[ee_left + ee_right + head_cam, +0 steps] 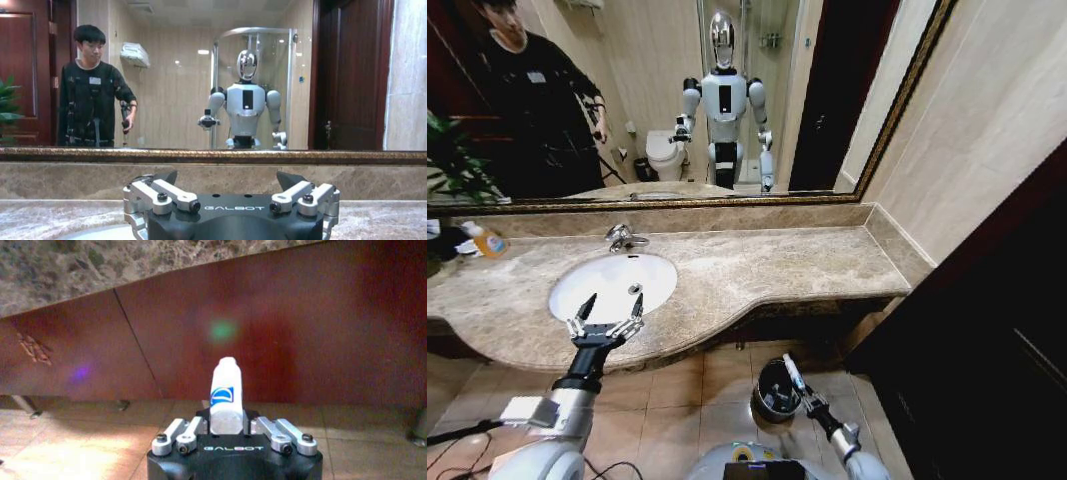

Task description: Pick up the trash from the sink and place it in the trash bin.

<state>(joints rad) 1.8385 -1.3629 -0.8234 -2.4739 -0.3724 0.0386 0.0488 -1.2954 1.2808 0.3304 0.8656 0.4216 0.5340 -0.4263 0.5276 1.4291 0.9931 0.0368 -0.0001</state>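
Operator A: I am reading the head view, largest first. The beige marble countertop (757, 265) is running under the framed mirror (677, 100), and the white oval sink (613, 285) is sitting in it with the chrome faucet (624, 238) at its back edge. An orange-labelled bottle (487, 241) is standing on the counter at the far left.

Operator B: Where are you seeing the bin?

Operator A: The black trash bin (776, 391) is standing on the tiled floor below the counter's front edge, well to the right of the basin.

Operator B: Arm status?

Operator A: The left gripper (609, 313) is hovering over the basin's near rim with its fingers spread wide and nothing between them. In the left wrist view the same gripper (232, 186) is showing "GALBOT" in white lettering on its black body.

Operator B: And the right?

Operator A: The right gripper (799, 392) is hanging just beside the bin's rim, clamped on a white tube (793, 374). In the right wrist view that gripper (227, 426) is pinching the tube (225, 392) at its base, and the tube is standing upright. I am seeing a blue mark on it but cannot read it. "GALBOT" is printed on this body too.
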